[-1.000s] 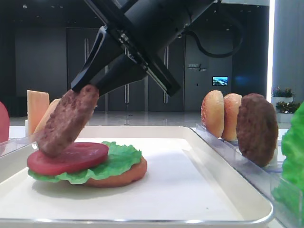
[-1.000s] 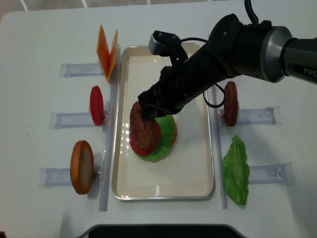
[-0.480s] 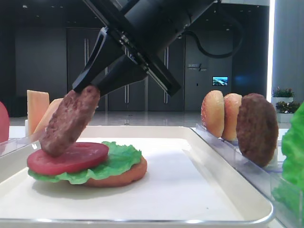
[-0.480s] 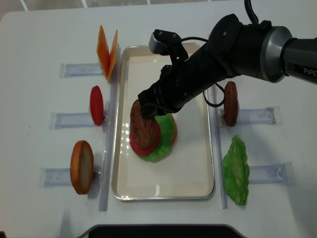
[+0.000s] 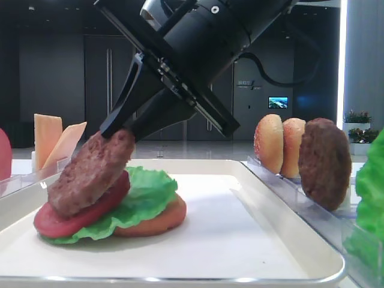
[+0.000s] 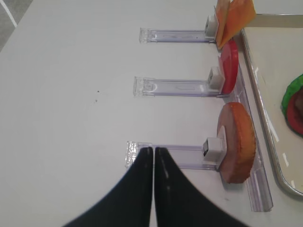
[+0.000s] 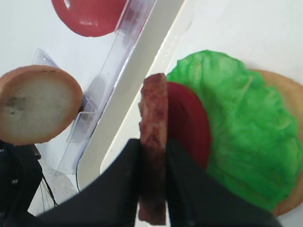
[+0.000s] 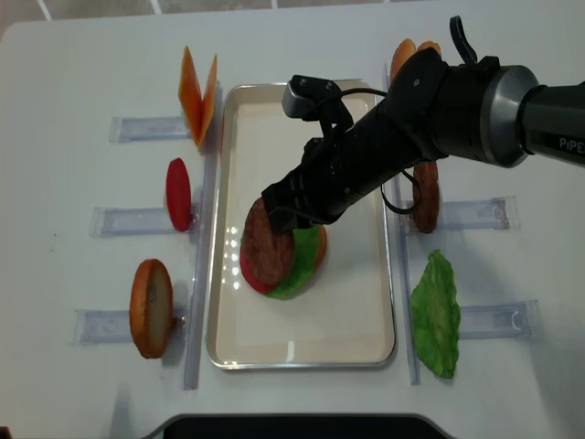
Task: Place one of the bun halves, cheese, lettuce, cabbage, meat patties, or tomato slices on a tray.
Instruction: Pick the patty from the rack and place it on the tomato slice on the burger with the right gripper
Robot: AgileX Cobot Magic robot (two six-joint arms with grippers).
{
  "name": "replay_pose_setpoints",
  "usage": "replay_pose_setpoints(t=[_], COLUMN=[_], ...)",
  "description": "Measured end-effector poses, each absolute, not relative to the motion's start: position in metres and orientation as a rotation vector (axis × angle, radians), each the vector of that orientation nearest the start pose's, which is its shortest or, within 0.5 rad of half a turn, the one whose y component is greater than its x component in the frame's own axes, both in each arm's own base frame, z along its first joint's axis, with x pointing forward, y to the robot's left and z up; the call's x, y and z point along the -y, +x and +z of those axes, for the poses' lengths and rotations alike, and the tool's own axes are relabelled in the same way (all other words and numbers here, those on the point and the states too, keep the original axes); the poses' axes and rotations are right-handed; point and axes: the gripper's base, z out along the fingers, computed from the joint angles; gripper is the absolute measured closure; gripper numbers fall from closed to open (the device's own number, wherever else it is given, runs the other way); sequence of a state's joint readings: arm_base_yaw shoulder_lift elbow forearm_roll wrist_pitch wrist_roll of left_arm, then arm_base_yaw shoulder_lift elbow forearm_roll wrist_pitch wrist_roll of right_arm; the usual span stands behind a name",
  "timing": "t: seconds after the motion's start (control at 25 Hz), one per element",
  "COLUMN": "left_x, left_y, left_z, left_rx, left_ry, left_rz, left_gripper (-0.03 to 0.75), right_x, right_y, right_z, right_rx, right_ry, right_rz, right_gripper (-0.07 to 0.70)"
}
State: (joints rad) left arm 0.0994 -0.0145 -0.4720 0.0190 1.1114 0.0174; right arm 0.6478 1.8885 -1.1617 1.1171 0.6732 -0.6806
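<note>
My right gripper is shut on a dark brown meat patty, gripping its upper edge. The patty hangs tilted, and its lower face presses on a red tomato slice. That slice lies on green lettuce over a bun half in the white tray. In the right wrist view the patty stands edge-on between the black fingers, with tomato and lettuce beyond. My left gripper is shut and empty, held high and back from the tray.
Clear racks left of the tray hold cheese slices, a tomato slice and a bun half. Racks on the right hold a second patty, a lettuce leaf and bun halves.
The right gripper has carried the patty down and laid it flatter onto the tomato slice. The tomato and lettuce have tipped under it. The left gripper has not moved.
</note>
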Motion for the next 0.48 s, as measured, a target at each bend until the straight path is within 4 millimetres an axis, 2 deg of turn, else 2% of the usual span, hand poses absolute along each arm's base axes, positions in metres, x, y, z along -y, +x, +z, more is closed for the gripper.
replay_pose_setpoints(t=[0.28,0.36,0.48], left_x=[-0.001,-0.001,-0.001], left_y=[-0.006,-0.006,-0.006], left_z=[0.265,0.265,0.265], left_rx=[-2.108,-2.108,-2.108], left_ry=[-0.088,-0.088,-0.088], left_rz=[0.093,0.093,0.093], left_gripper=[0.716,0.716,0.716], right_x=[-0.268,-0.264,-0.25], right_y=[0.276,0.279,0.29], right_z=[0.185,0.184,0.187], right_rx=[-2.591,-2.596,-2.601], right_ry=[-0.682,-0.679,-0.685], right_rz=[1.099,1.096,1.082], right_gripper=[0.516,0.475,0.354])
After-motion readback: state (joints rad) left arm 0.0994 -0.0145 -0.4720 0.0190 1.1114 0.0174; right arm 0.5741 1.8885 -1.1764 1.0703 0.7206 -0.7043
